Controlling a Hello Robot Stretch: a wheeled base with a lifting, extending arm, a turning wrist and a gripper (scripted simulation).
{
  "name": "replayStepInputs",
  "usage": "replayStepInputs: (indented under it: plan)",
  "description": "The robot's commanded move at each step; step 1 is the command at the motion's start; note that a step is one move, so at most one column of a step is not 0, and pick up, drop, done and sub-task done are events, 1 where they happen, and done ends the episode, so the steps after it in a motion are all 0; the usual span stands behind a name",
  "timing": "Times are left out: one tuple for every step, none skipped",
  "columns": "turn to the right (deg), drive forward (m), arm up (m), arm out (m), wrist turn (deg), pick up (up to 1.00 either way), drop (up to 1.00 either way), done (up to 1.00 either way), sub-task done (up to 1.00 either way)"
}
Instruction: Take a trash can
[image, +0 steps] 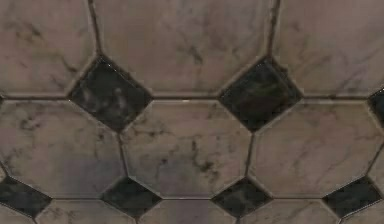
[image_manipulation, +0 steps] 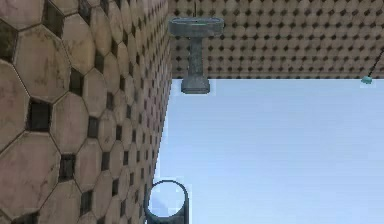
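Observation:
A grey cylinder with a round open rim (image_manipulation: 168, 203) stands on the pale floor at the bottom edge of the arm side view, close to the tiled wall on the left. Its shape fits a small trash can, cut off by the picture's lower edge.
A wall of large beige octagon tiles with dark diamond insets (image: 190, 110) stands very close ahead and runs along the arm side view's left (image_manipulation: 70, 110). A grey pedestal sink (image_manipulation: 194, 50) stands against the far tiled wall. Pale smooth floor (image_manipulation: 280, 150) spreads to the right. A small green thing (image_manipulation: 372, 76) touches the right edge.

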Motion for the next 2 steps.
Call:
replayStepInputs:
  plan:
    - [0.0,0.0,0.0,0.0,45.0,0.0,0.0,0.0,0.0]
    - [0.0,0.0,0.0,0.0,45.0,0.0,0.0,0.0,0.0]
